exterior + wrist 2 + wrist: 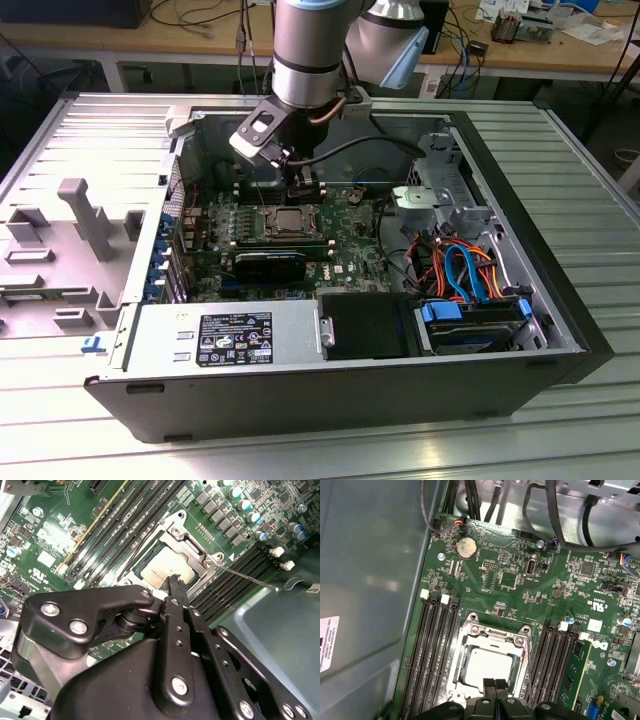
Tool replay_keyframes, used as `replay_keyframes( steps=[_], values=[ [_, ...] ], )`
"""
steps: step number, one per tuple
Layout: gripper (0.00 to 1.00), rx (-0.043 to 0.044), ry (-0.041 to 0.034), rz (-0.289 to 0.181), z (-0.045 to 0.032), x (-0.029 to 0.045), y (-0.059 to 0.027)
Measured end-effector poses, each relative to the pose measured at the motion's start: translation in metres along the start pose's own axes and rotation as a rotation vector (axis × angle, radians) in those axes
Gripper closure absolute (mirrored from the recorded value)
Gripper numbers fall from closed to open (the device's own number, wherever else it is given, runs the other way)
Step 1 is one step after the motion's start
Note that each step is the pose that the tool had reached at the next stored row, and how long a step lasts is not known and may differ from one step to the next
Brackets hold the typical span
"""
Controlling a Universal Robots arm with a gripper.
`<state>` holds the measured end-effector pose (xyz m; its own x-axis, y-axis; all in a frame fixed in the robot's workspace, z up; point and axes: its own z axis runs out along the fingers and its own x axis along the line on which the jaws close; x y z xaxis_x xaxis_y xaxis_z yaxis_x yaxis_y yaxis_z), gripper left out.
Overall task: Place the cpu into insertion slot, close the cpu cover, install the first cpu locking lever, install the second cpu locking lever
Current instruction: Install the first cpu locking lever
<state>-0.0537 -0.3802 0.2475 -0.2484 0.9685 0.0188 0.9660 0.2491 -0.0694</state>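
Place: a robotics or electronics lab.
Table: a ribbed aluminium table (600,430) carries an opened computer case (300,395), which lies around and under the jaws of the gripper (495,686).
Board: a bare green motherboard (520,595) lies directly beneath the jaws, with memory slots (432,650) on either side.
Machine: 1 robot arm (305,50) rises above the jaws.
Background: wooden benches (60,35) stand well beyond the jaws, strewn with cables (460,50).

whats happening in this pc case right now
A robot arm works inside an open computer case. The cpu lies in the insertion slot with the cpu cover down around it. The shut claw sits at the socket's edge. A thin locking lever sticks out from the socket in the second wrist view.
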Motion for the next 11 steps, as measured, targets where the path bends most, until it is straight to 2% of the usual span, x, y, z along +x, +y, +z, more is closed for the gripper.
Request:
replay_keyframes(
  steps=[11],
  values=[
    [0.89,0.0012,-0.005,-0.073,0.0001,-0.0001,0.0]
  ],
)
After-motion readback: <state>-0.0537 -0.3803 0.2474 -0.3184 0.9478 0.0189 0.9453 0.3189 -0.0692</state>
